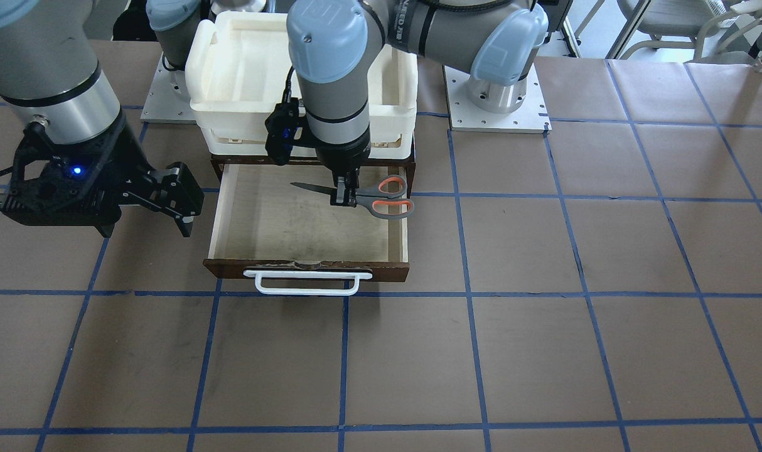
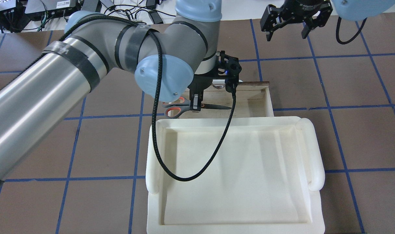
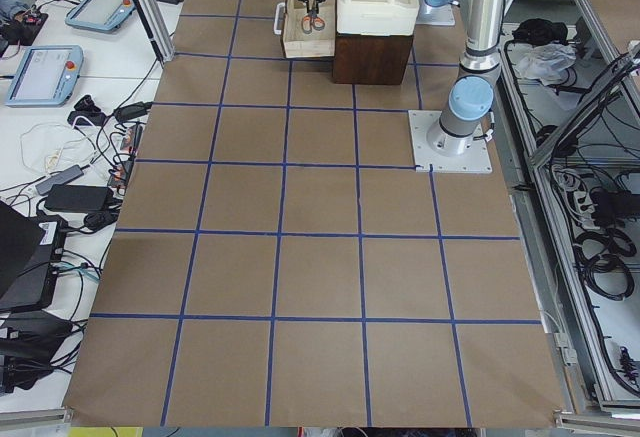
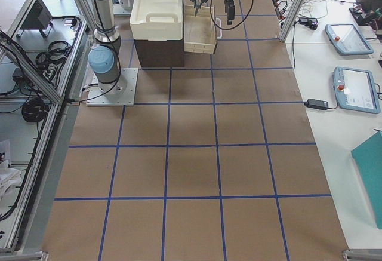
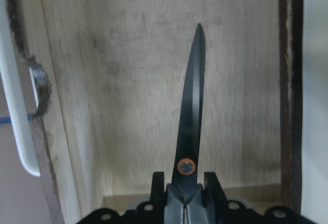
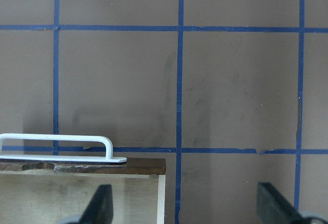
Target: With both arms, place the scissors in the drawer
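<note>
The drawer (image 1: 274, 220) is pulled open, with a pale plywood floor, a dark brown front and a white bar handle (image 1: 305, 282). My left gripper (image 1: 344, 196) is shut on the scissors (image 1: 384, 199) near their pivot and holds them level over the drawer's inside. The orange-lined loops reach over the drawer's side wall. In the left wrist view the dark blade (image 5: 192, 111) points out from between the shut fingers over the plywood (image 5: 128, 80). My right gripper (image 1: 189, 201) is open and empty beside the drawer's other side. In the right wrist view its fingers (image 6: 102, 206) stand wide apart near the handle (image 6: 56, 141).
A cream-white plastic tray (image 2: 314, 152) sits on top of the dark cabinet above the drawer, close behind the left gripper. The table is covered in brown paper with a blue tape grid (image 1: 469, 295). The arm bases (image 1: 497, 107) stand behind the tray.
</note>
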Motion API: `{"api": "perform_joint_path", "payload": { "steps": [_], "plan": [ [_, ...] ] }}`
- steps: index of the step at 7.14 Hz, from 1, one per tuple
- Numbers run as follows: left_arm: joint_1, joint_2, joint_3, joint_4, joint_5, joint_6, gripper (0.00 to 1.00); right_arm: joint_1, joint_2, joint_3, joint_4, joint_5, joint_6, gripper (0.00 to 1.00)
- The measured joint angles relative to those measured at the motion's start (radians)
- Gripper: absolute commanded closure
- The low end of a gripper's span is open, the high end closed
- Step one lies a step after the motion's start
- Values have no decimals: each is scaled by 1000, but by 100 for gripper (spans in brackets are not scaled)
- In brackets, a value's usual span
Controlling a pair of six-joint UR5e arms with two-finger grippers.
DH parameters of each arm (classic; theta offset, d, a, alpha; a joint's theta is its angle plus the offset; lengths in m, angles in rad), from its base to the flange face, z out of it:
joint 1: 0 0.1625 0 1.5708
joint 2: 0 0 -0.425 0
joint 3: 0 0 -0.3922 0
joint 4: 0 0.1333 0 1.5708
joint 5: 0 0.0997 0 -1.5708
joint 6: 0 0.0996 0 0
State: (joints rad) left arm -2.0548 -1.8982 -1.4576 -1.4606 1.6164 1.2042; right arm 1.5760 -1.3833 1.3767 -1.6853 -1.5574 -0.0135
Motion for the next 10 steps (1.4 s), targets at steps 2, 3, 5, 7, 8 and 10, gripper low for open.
{"api": "perform_joint_path", "payload": {
  "steps": [2, 3, 5, 7, 8, 10],
  "plan": [
    [-51, -78, 37, 24, -1, -18, 100, -8, -8, 2, 6, 5, -1, 0],
    [-64, -98, 44, 38, -4, -23, 100, -8, -11, 3, 7, 4, 0, 0],
    [-74, -108, 45, 47, -8, -27, 1, -10, -16, 11, 7, 3, -1, 0],
    [-79, -108, 40, 39, -7, -55, 0, -10, -26, 25, -1, 3, -1, 0],
    [-82, -107, 39, 36, -6, -81, 0, -10, -29, 31, -4, 3, 0, 0],
    [-84, -102, 39, 36, -7, -100, 0, -10, -31, 34, -5, 4, 0, 0]
  ]
}}
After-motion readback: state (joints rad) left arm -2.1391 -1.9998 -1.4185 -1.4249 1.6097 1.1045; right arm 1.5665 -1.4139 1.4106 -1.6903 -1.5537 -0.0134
